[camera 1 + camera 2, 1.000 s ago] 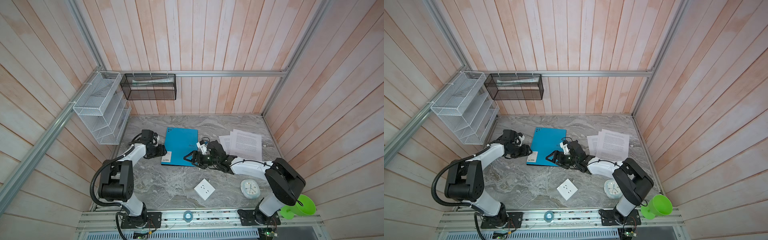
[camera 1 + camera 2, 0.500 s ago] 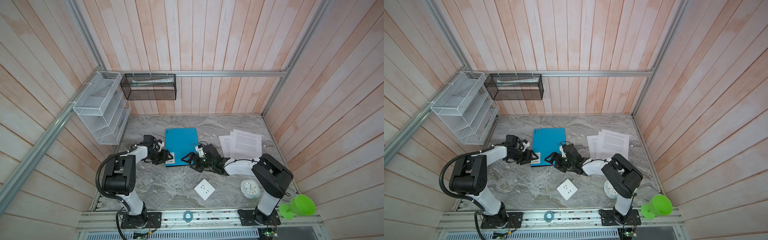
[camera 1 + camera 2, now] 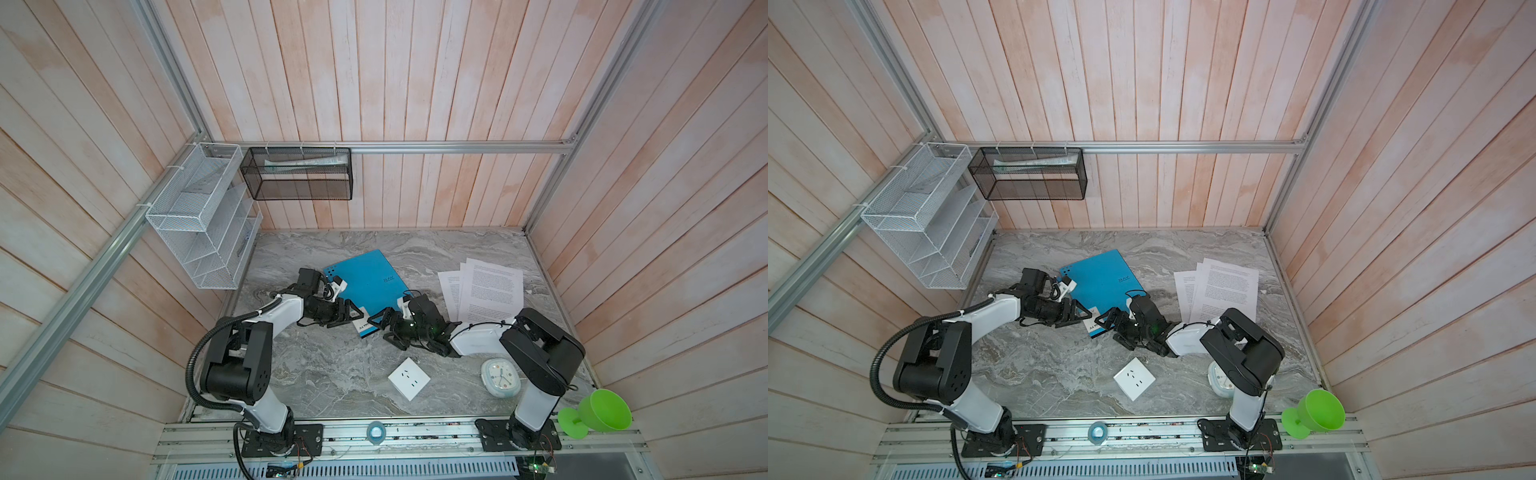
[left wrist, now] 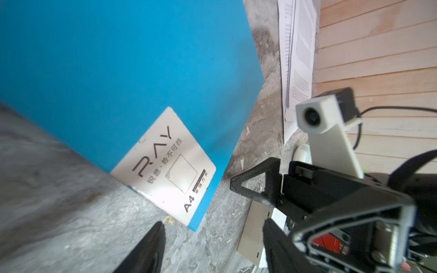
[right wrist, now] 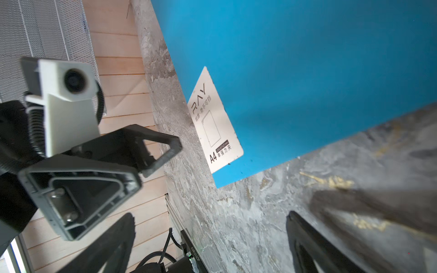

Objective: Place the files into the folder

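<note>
The thin bright-blue folder (image 3: 365, 282), shut on the grey marbled tabletop (image 3: 332, 374) near loose white printed sheets (image 3: 490, 286) — looks stiff, slick; pry its labelled corner (image 3: 362, 326), which the left gripper (image 3: 347, 316) and right gripper (image 3: 382, 330) flank, fingers spread, empty.

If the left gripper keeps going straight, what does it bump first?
Probably the folder, at its labelled corner, just ahead of the left gripper; the right gripper sits close beyond.
</note>
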